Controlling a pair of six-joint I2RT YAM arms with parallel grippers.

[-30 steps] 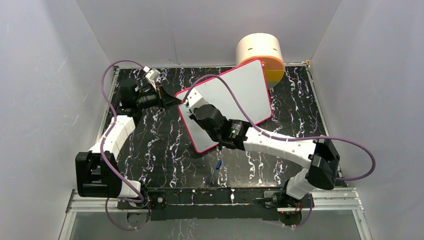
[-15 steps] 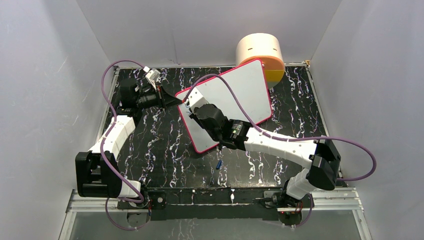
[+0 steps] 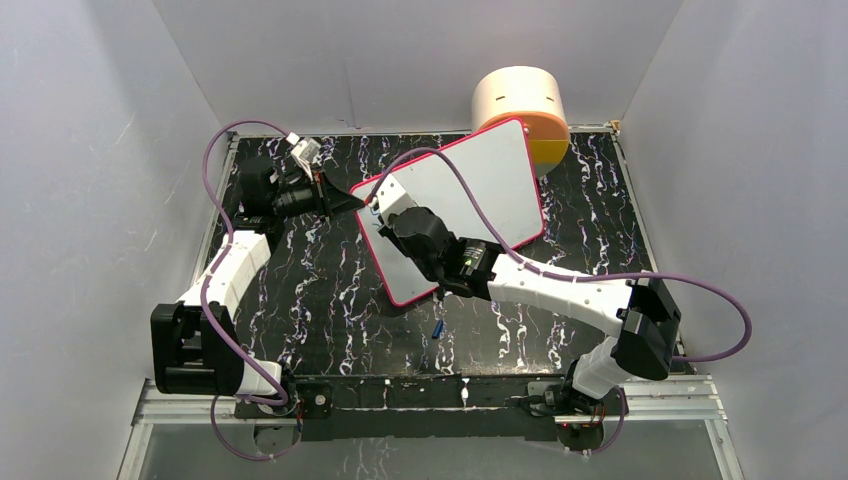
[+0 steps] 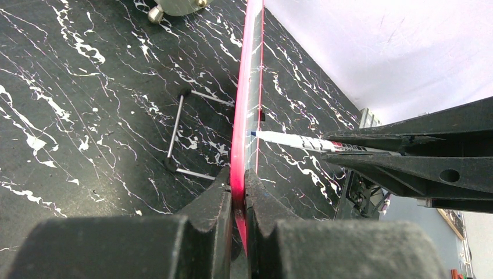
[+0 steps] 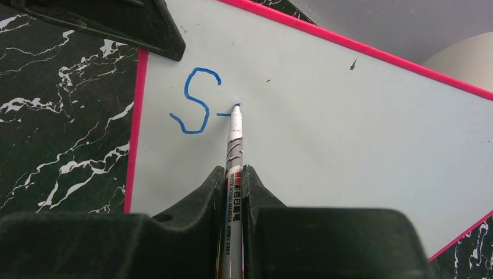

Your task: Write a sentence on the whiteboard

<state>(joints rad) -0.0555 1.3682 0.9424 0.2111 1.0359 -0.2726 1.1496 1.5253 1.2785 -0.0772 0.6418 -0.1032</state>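
Observation:
The whiteboard, white with a pink-red frame, stands propped on the black marbled table. My left gripper is shut on its left edge. My right gripper is shut on a white marker, whose blue tip touches the board face. The sentence is a blue "S" with a short horizontal stroke beside it, ending at the tip. In the top view the right gripper covers the board's upper left corner, close to the left gripper, and the lettering is hidden.
A round cream and orange container stands behind the board's far corner. A blue marker cap lies on the table in front of the board. A wire stand props the board from behind. White walls enclose the table.
The right gripper has shifted slightly, keeping the marker on the board. The left arm and the board hold still.

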